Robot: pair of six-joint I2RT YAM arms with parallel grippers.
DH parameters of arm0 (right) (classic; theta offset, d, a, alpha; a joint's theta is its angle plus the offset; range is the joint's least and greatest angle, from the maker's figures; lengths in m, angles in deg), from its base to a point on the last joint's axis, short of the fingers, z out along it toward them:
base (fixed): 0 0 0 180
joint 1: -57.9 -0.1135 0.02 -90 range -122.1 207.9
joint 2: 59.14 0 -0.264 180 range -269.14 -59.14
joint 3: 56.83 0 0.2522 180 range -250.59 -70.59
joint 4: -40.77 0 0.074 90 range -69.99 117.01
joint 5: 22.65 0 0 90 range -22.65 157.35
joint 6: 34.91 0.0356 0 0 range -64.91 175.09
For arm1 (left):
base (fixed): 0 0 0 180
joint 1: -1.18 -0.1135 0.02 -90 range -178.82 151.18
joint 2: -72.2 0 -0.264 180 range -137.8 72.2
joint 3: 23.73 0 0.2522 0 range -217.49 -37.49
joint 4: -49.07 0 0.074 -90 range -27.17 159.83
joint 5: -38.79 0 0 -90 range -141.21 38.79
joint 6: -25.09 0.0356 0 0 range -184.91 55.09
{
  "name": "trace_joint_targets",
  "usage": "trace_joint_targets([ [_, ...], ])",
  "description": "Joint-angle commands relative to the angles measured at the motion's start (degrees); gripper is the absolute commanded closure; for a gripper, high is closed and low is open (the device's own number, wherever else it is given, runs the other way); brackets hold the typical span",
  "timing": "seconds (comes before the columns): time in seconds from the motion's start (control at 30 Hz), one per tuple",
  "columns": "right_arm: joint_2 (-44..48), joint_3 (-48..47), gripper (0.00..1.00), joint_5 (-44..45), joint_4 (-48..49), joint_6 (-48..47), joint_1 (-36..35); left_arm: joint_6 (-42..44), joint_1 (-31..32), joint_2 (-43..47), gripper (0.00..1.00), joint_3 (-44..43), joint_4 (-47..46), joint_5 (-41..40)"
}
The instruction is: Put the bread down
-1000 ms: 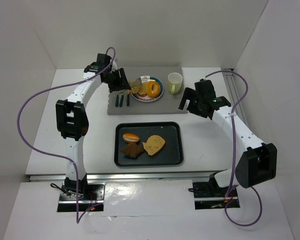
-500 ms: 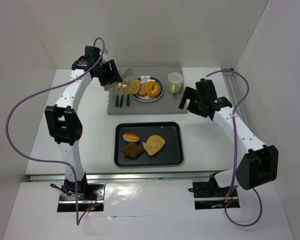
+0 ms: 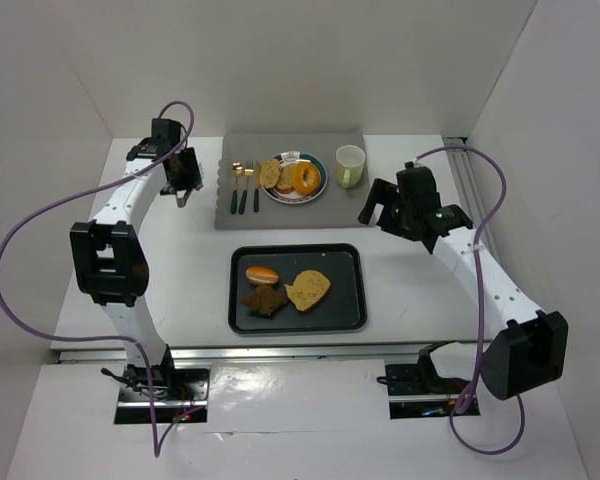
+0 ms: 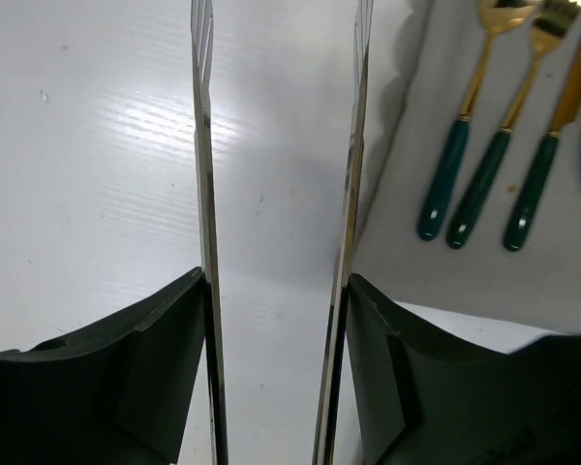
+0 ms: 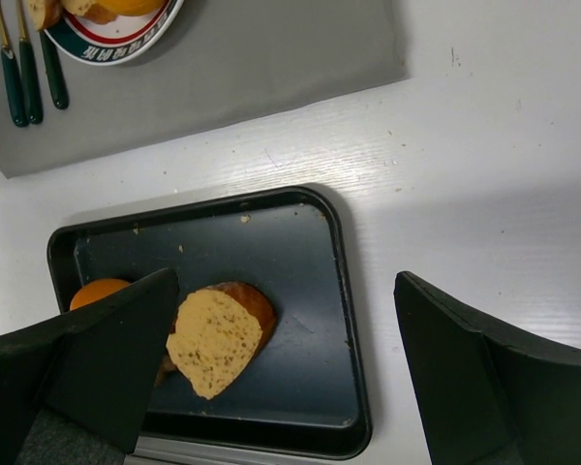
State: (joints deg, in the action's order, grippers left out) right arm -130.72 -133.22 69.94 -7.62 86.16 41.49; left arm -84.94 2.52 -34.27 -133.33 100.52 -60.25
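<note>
A round bread slice lies on the plate next to an orange ring pastry, on the grey mat. My left gripper is open and empty over the white table, just left of the mat; in the left wrist view nothing sits between its metal blades. The black tray holds a bun, a dark piece and a tan slice. My right gripper is open and empty; in the right wrist view it hangs above the tray's right half near the tan slice.
Three green-handled cutlery pieces lie on the mat left of the plate, also in the left wrist view. A pale green cup stands at the mat's right end. White walls close in the back and sides.
My left gripper has drawn back from the plate's left edge and swung left off the mat. The round bread slice stays on the plate. The right arm has barely moved.
</note>
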Motion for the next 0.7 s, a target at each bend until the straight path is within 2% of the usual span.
trace_joint_targets([
  [0.0,2.22,-0.39,0.00,0.39,1.06,0.31,-0.56,1.40,-3.53,-1.71,0.32,0.29,-3.95,1.29],
  [0.03,3.09,-0.39,0.00,0.40,1.06,0.31,-0.56,0.88,-3.54,-2.85,0.30,0.29,-3.94,2.00],
  [0.17,5.21,1.28,0.00,1.62,0.53,0.83,-0.56,1.40,-4.60,-4.78,0.15,-0.22,-3.16,2.80],
  [0.3,5.74,1.81,0.00,3.03,-1.57,0.83,-0.56,1.40,-5.12,-5.94,0.06,-3.48,0.80,4.20],
  [0.43,4.69,-0.47,0.00,5.67,-3.34,1.36,-0.56,1.40,-5.12,-2.08,0.00,-4.01,0.80,4.20],
  [0.53,4.69,-1.79,0.00,8.12,-3.86,1.36,-0.56,0.87,-5.12,1.43,0.00,-5.24,2.64,3.59],
  [0.67,2.76,-3.46,0.00,10.94,-5.09,1.36,-0.56,-0.71,-3.81,9.32,0.00,-3.06,3.88,8.31],
])
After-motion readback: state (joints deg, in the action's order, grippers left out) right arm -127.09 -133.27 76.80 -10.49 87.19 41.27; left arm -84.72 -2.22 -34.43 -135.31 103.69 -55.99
